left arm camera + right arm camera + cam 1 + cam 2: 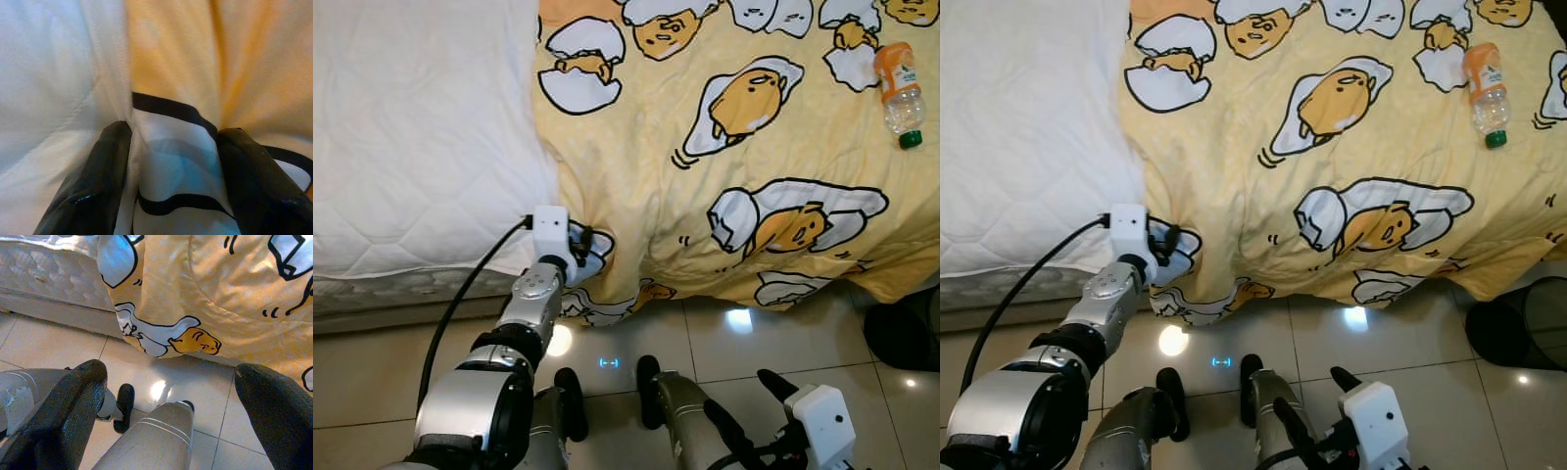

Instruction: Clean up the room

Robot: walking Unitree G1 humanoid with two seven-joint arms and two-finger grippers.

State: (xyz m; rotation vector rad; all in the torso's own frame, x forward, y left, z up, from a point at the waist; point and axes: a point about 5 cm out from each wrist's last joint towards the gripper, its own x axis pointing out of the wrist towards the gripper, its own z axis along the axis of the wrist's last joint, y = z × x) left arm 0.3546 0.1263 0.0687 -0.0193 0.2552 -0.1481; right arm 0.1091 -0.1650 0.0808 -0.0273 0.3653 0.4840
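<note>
A yellow blanket [705, 196] printed with egg characters covers the right part of the bed and hangs over its front edge to the tiled floor. My left gripper [582, 245] is at the blanket's left corner, beside the bare white mattress [411, 127]. In the left wrist view its fingers [102, 166] are apart with a fold of the blanket [171, 147] between them, and creases run out from the fold. A plastic bottle [899, 88] with an orange label and green cap lies on the blanket at the far right. My right gripper [749, 403] hangs low over the floor, open and holding nothing.
A dark round bin [1518, 323] stands on the floor at the right, beside the bed's front edge. My own legs [651, 392] are close to the bed on the glossy floor tiles [44, 347]. A black cable runs along my left arm.
</note>
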